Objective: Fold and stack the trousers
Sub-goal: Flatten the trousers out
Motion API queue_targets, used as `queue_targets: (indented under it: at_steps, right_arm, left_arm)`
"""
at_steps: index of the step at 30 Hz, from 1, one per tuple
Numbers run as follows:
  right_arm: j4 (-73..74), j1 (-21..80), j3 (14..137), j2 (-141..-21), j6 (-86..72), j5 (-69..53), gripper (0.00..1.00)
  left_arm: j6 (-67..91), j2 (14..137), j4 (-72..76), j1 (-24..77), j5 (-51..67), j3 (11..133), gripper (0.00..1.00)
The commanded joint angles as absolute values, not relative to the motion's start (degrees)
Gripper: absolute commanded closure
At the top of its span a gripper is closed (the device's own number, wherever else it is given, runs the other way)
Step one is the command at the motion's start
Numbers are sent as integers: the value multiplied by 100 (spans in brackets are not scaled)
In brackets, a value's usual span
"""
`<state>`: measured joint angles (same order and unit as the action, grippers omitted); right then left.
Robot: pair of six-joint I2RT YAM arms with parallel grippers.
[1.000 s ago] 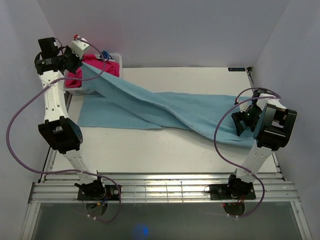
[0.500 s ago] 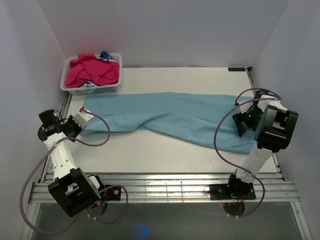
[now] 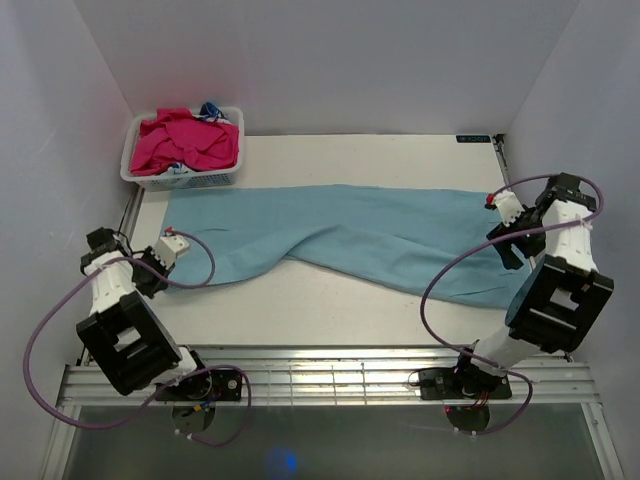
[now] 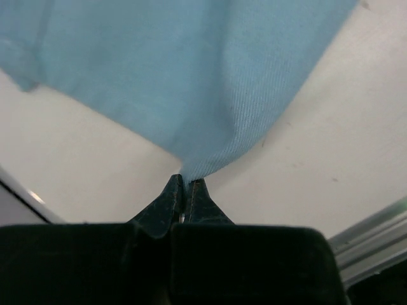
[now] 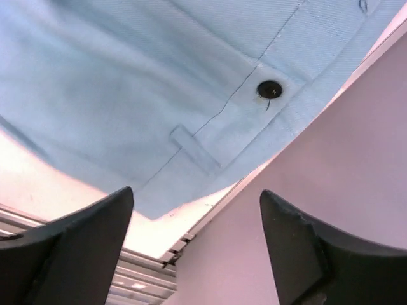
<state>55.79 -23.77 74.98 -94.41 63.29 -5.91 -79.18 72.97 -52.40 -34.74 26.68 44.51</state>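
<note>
Bright even light, soft shadows, wrist views slightly blurred (close range)

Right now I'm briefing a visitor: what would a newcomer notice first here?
Light blue trousers lie stretched across the table, the left gripper pinching a leg end, the right gripper open over the waistband. A basket of bright pink clothes sits at the far left corner.
</note>
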Motion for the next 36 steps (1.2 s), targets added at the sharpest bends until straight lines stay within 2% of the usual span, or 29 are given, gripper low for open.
queue_targets:
  at_steps: [1, 3, 7, 10, 14, 16, 19, 20, 22, 23, 33, 36]
  right_arm:
    - [6232, -2584, 6779, -8571, 8529, -809, 19]
    - [6179, -2593, 6087, -8061, 8963, -668, 25]
    - [5400, -2523, 4891, -7489, 9456, -362, 26]
    - [4785, -2479, 4274, -7602, 9518, -115, 25]
    - [3898, -2479, 3903, -7892, 9449, 182, 22]
    - [3561, -2461, 3876, -8076, 9326, 237, 23]
    - [3191, -2461, 3990, -8261, 9264, 290, 39]
    - [3138, -2461, 4069, -8279, 9255, 316, 52]
    - [3129, -2461, 4209, -8279, 9255, 334, 67]
    - [3181, -2461, 4297, -8253, 9255, 290, 91]
    - [4552, -2759, 6037, -7691, 9500, -588, 92]
    - [4869, -3083, 6117, -7638, 9922, -642, 92]
  left_arm:
    - [-7296, 7759, -5035, -3516, 3163, 5386, 100]
    - [-7103, 8084, -5115, -3516, 3225, 5807, 100]
    - [-7093, 8253, -5142, -3516, 3252, 5994, 100]
    - [-7119, 8244, -5159, -3524, 3261, 5959, 100]
    - [-7102, 8288, -5168, -3516, 3243, 6012, 100]
    - [-7067, 8332, -5168, -3516, 3252, 6073, 100]
    - [-6979, 8411, -5194, -3516, 3322, 6257, 100]
    - [-6979, 8429, -5203, -3516, 3357, 6371, 100]
    - [-6961, 8481, -5212, -3516, 3427, 6512, 100]
    - [-6961, 8499, -5229, -3516, 3471, 6695, 100]
    - [-7100, 8412, -5782, -3647, 3972, 8234, 100]
    - [-7741, 8078, -6002, -3788, 3912, 8017, 100]
